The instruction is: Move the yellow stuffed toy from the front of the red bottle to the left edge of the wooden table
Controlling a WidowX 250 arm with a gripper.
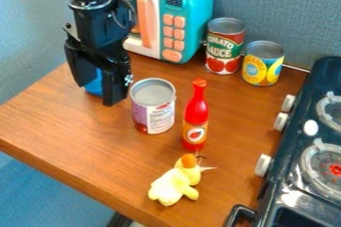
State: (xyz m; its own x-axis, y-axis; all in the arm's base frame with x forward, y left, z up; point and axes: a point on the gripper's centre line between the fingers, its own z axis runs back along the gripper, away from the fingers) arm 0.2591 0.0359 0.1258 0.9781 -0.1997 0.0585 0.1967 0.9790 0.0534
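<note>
One gripper (98,93) at one blue object (94,84), upper left on the wooden table (60,126).
Whether it is spread or pinching that object, I cannot tell. One purple-and-white-labelled can (153,109) stands nearby, beside one red sauce bottle (195,121); one yellow plush toy (174,183) lies in front. Behind are one toy microwave (190,2) and two more cans; one toy stove (286,171) sits right.

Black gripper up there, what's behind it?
Behind the gripper, part of a blue object shows; the rest is covered, so I can't tell its shape. Farther back, the arm hides part of the toy microwave.
</note>
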